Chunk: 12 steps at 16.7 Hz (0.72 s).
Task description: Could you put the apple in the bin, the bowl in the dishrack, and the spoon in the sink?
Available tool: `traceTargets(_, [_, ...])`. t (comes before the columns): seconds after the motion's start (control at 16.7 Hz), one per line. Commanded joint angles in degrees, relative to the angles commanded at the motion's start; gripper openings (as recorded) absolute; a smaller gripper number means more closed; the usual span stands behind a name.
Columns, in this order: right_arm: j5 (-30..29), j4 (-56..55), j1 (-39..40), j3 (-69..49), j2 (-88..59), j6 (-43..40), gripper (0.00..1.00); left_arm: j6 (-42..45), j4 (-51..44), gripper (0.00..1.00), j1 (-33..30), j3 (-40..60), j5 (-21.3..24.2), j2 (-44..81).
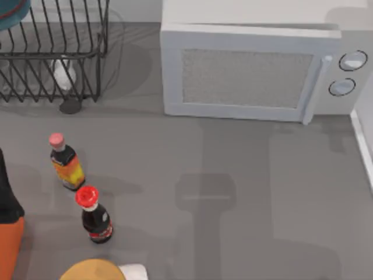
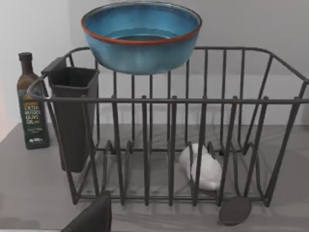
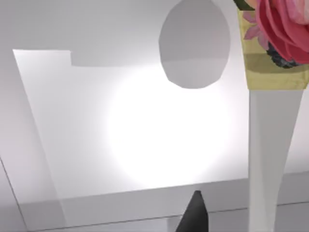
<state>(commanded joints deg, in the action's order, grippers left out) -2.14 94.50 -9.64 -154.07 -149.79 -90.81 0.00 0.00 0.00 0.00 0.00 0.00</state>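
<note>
The blue-teal bowl [image 2: 141,36] with its reddish edge is upright and level at the top of the black wire dishrack [image 2: 203,100], over its back part. Nothing grips it, and I cannot tell whether it rests on the bars. In the top view a corner of the bowl [image 1: 11,11] shows over the dishrack [image 1: 52,55] at the far left. A dark part of my left gripper [image 2: 91,220] sits in front of the rack, apart from it. My right gripper [image 3: 193,215] faces a white wall. A dark oval piece [image 2: 235,211] lies at the rack's front; I cannot tell whether it is the spoon. Apple, bin and sink are out of view.
A white microwave [image 1: 250,76] stands at the back. Two small bottles [image 1: 67,163] [image 1: 93,213] stand at the front left. A black holder [image 2: 72,116] hangs on the rack, an oil bottle [image 2: 31,104] beside it, a white object [image 2: 203,166] inside.
</note>
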Motion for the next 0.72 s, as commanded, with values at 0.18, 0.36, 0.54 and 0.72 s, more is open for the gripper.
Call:
traceTargets(0.18, [-0.2, 1.7, 1.6, -6.8, -4.7, 2.4, 0.00, 0.0, 0.0, 1.00, 0.0, 0.0, 0.0, 0.0])
traceTargets(0.36, [-0.2, 2.0, 2.0, -8.3, -5.8, 3.1, 0.00, 0.0, 0.0, 1.00, 0.0, 0.0, 0.0, 0.0])
traceTargets(0.54, [-0.2, 2.0, 1.7, -8.2, -5.8, 3.1, 0.00, 0.0, 0.0, 1.00, 0.0, 0.0, 0.0, 0.0])
traceTargets(0.72, [-0.2, 0.2, 1.8, -5.9, -4.9, 3.1, 0.00, 0.0, 0.0, 1.00, 0.0, 0.0, 0.0, 0.0])
